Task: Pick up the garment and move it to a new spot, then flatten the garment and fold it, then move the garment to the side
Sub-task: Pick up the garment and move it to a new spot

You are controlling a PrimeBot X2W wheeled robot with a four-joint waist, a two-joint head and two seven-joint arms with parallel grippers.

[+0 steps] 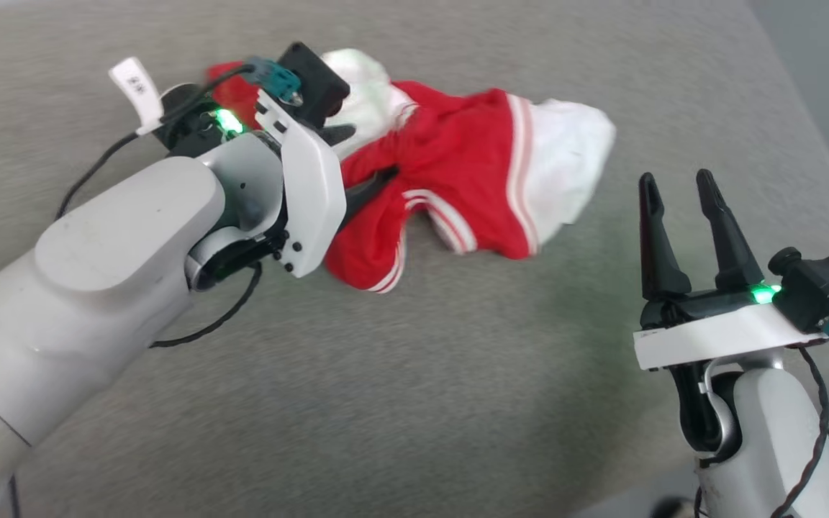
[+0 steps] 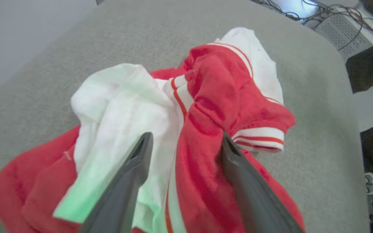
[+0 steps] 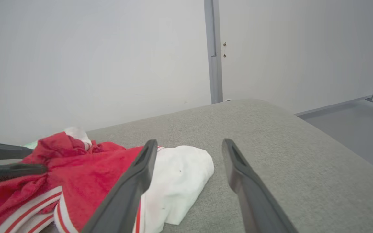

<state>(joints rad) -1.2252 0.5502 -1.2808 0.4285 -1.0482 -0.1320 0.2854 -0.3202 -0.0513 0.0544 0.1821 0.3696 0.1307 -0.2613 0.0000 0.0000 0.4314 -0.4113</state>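
The garment [image 1: 458, 165], red with white panels and red-and-white striped trim, lies crumpled in a heap on the grey padded surface [image 1: 414, 374]. My left gripper [image 1: 360, 162] reaches into the heap's left side. In the left wrist view, this gripper [image 2: 186, 136] is open, its two dark fingers spread wide over the garment [image 2: 219, 87], one over white cloth and one over red. My right gripper [image 1: 681, 183] stands open to the right of the heap, clear of it. The right wrist view has its fingers [image 3: 189, 144] apart, with the garment [image 3: 89, 171] low on the left.
The padded surface drops off at a rounded edge [image 2: 345, 97] on the robot's right. Beyond that edge, cables and equipment [image 2: 335, 19] lie on the floor. A pale wall with a grey post [image 3: 214, 51] stands behind the surface.
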